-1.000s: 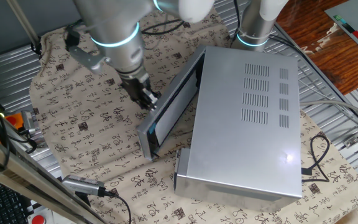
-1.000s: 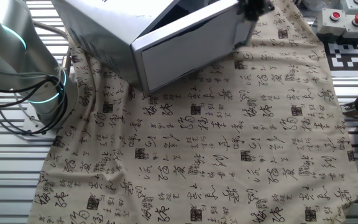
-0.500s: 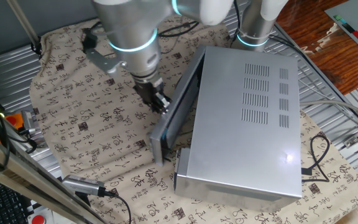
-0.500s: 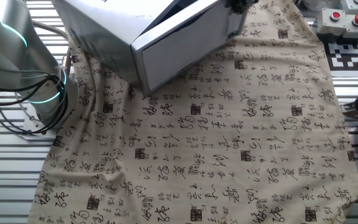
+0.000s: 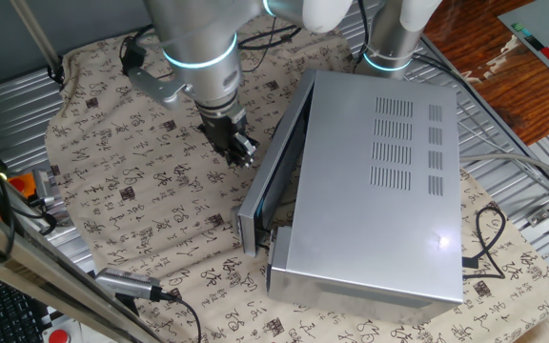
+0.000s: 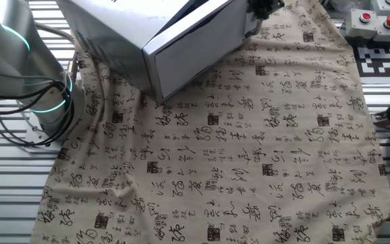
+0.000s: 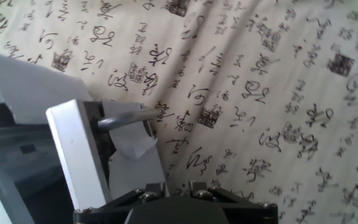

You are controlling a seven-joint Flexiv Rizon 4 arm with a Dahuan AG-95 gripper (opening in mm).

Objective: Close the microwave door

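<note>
Silver-grey steel: I count one microwave (image 5: 375, 181) at the bench's far side, its single microwave door (image 5: 273, 171) slightly ajar. My one end effector (image 5: 240, 151) sits just beside the door; I cannot tell its finger spacing. Calligraphy covers the cloth (image 6: 249, 156), unreadable to me.

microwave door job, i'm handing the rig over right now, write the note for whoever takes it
Gripper: beside the outer face of the microwave door; contact and open or shut unclear.
Microwave: on the patterned cloth, vented top up.
Done: door is nearly closed.
Left: a narrow gap remains at the door's free end; it looks like more pushing is needed until the door sits flush.
</note>
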